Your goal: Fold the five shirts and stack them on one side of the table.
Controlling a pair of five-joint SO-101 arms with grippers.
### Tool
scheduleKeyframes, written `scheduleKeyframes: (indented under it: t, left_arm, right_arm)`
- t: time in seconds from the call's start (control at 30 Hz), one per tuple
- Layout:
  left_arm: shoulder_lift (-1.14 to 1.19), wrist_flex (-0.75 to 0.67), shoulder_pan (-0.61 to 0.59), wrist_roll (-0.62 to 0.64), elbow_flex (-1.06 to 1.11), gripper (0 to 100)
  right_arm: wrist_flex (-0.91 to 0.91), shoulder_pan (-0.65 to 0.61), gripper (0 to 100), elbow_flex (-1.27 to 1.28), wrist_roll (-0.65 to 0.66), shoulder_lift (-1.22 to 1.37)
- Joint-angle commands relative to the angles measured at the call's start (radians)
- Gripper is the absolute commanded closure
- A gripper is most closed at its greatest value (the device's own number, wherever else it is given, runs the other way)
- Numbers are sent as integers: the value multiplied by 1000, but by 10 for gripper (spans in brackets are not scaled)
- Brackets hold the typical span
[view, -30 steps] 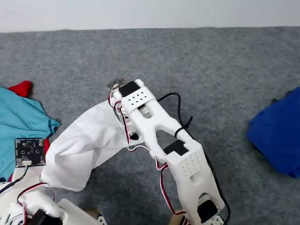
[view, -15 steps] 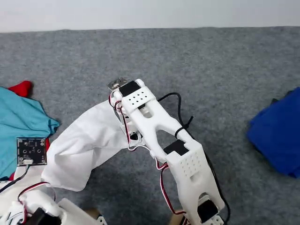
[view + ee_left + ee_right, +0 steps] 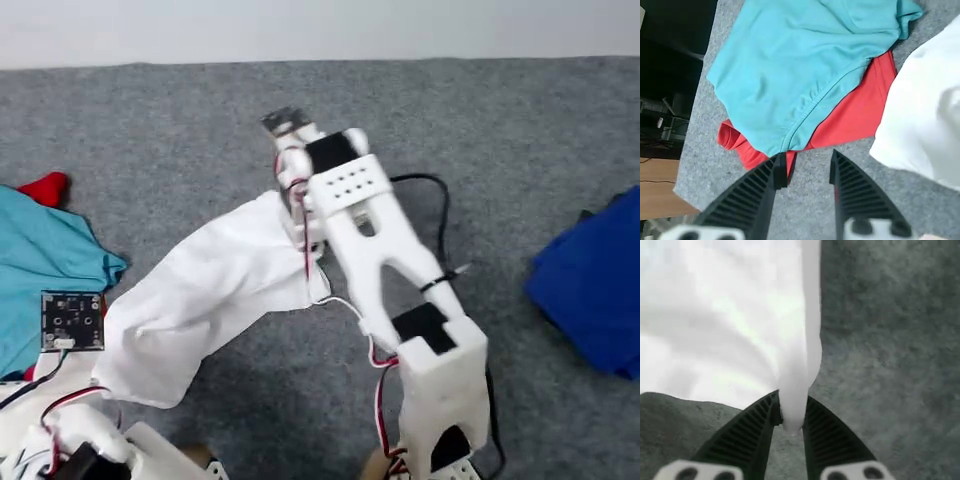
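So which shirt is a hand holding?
The white shirt: the right hand pinches its edge; the teal shirt, red shirt and blue shirt lie free.

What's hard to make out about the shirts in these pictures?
High view: blue shirt is cut off by the right edge; the gripped corner of the white shirt is hidden under the right arm.
Left wrist view: red shirt lies mostly buried under the teal shirt.
Right wrist view: white shirt is blurred up close.

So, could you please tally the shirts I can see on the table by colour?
White shirt: 1
Teal shirt: 1
Red shirt: 1
Dark blue shirt: 1
Total: 4 in sight; whether the dark blue heap holds more than one cannot be told.
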Motion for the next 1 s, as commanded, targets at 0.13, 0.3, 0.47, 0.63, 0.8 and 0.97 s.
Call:
scheduleKeyframes:
  t: [0.13, 0.3, 0.47, 0.63, 0.8, 0.97]
  left_arm:
    - [3, -17, 127, 155, -45, 848]
    - [18, -17, 318, 201, -42, 848]
    - [201, -23, 446, 206, -54, 848]
    - [479, -6, 568, 206, -171, 848]
    - [730, 100, 835, 206, -306, 848]
    - [864, 132, 1017, 204, -338, 848]
  right_arm:
    - [41, 99, 988, -52, 41, -124]
    - [41, 173, 989, -52, 43, -166]
    - [41, 255, 989, -52, 40, -176]
    - [44, 262, 989, -52, 40, -171]
    - [44, 243, 989, -49, 40, -171]
    - [54, 249, 989, -48, 40, -171]
